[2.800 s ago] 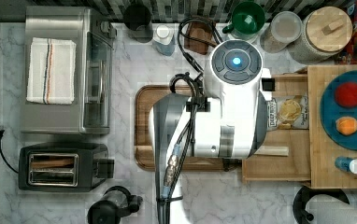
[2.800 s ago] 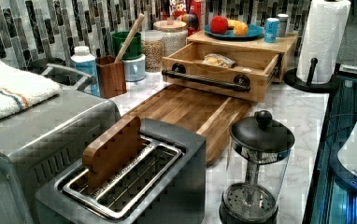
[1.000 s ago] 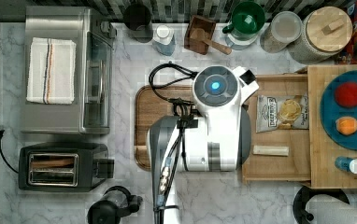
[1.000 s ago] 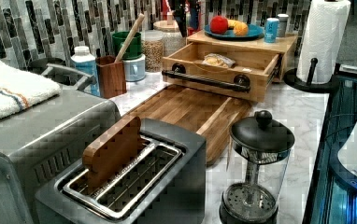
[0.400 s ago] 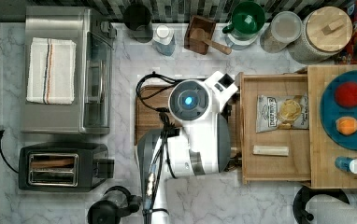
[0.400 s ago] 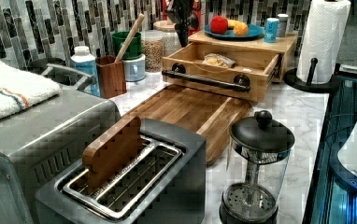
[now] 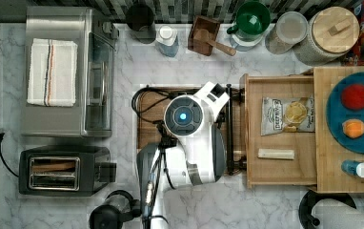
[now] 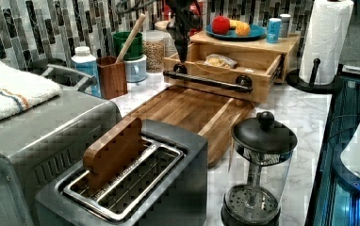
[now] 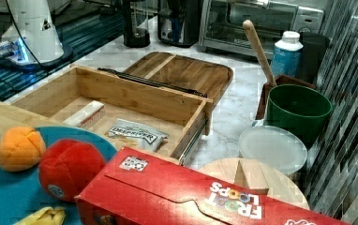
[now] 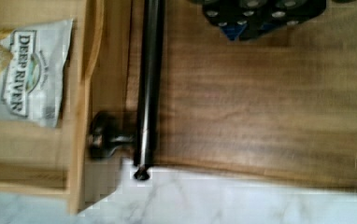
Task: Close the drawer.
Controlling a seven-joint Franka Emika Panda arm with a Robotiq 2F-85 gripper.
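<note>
Change: the arm has swung from over the drawer [image 7: 280, 138] toward the top view's left; its gripper [image 8: 183, 44] now hangs at the black bar handle [image 7: 229, 129], placed to push.
Drawer: pulled out over the cutting board [image 8: 192, 110] on the desk [image 7: 123, 191].
Jaws: closed.
Count: one chip bag [image 7: 285, 114], one pale stick [image 7: 276, 153] inside.

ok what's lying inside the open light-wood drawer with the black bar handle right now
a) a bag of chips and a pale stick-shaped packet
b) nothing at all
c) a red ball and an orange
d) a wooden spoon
a) the top view shows a silver-white bag of chips and a pale stick-shaped packet on the floor of the open light-wood drawer; the right view shows the same two inside its raised walls.
</note>
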